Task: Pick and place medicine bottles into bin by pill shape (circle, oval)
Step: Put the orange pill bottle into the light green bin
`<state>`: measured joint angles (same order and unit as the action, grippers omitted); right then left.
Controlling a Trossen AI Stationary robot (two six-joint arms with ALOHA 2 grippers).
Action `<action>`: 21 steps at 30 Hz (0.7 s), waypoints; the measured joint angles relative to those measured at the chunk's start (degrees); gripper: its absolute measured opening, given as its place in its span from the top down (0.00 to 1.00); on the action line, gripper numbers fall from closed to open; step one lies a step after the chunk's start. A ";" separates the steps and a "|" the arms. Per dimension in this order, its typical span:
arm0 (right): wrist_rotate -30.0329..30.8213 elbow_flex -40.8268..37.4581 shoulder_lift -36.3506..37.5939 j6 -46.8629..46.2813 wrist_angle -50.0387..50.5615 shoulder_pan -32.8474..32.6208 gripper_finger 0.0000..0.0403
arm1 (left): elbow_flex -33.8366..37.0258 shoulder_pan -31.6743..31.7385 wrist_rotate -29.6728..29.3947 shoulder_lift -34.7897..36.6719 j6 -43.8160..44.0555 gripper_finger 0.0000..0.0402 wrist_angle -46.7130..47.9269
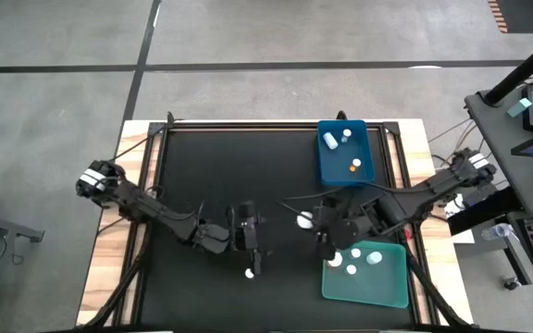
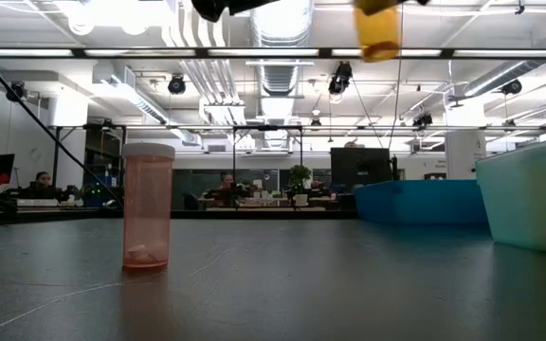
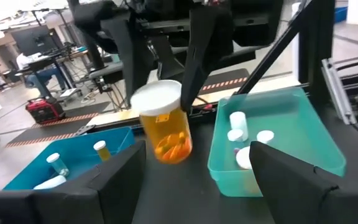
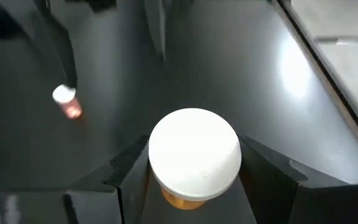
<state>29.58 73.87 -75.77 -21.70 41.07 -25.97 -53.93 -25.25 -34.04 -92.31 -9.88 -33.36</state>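
My right gripper (image 1: pixel 315 225) hangs above the middle of the black table, shut on an amber medicine bottle (image 3: pixel 164 127) with a white cap (image 4: pixel 194 154). That bottle also shows at the top of the low view (image 2: pixel 379 28). My left gripper (image 1: pixel 250 242) is just left of it, open, its fingers (image 3: pixel 114 177) level and with nothing between them. A pinkish bottle (image 2: pixel 148 206) with a white cap stands upright on its base near the table's front edge (image 1: pixel 249 272). The blue bin (image 1: pixel 346 153) and the teal bin (image 1: pixel 366 273) each hold a few bottles. My right gripper pinches the amber bottle at its top, by the sides of the white cap (image 4: pixel 229 177), between its two fingers (image 4: pixel 266 177). The fingers slant down from above, roughly along the bottle. The bottle hangs below them, cap up and slightly tilted, lifted clear of the table.
The blue bin stands at the table's far right, the teal bin (image 3: pixel 278 134) at its near right, close under my right arm. Bare black tabletop (image 1: pixel 220 176) lies to the left and far side. People sit at desks in the room beyond (image 2: pixel 227 189).
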 joint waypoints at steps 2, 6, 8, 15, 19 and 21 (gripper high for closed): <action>-0.64 -0.03 1.06 -4.39 4.17 -1.60 0.49 | 0.07 -0.69 0.00 0.31 0.03 0.33 0.07; -3.77 -0.61 2.10 -14.65 9.66 -6.10 0.49 | 0.13 -1.90 -0.16 0.71 0.04 0.33 -0.02; -5.61 -1.29 2.25 -19.28 11.05 -9.04 0.49 | 0.13 -2.29 -0.18 0.88 0.03 0.33 0.17; -13.11 -4.08 2.30 -37.34 18.61 -20.42 0.49 | 0.15 -3.08 -0.35 1.47 0.38 0.33 0.00; -12.97 -6.79 2.30 -46.65 20.03 -27.97 0.49 | 0.17 -3.32 -0.35 1.64 0.38 0.33 -0.03; -11.39 -8.94 2.30 -50.62 20.21 -31.34 0.49 | 0.17 -3.35 -0.35 1.64 0.40 0.33 0.07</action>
<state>18.19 64.92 -73.47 -72.32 61.28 -57.31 -53.76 -28.60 -34.39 -90.67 -9.48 -33.29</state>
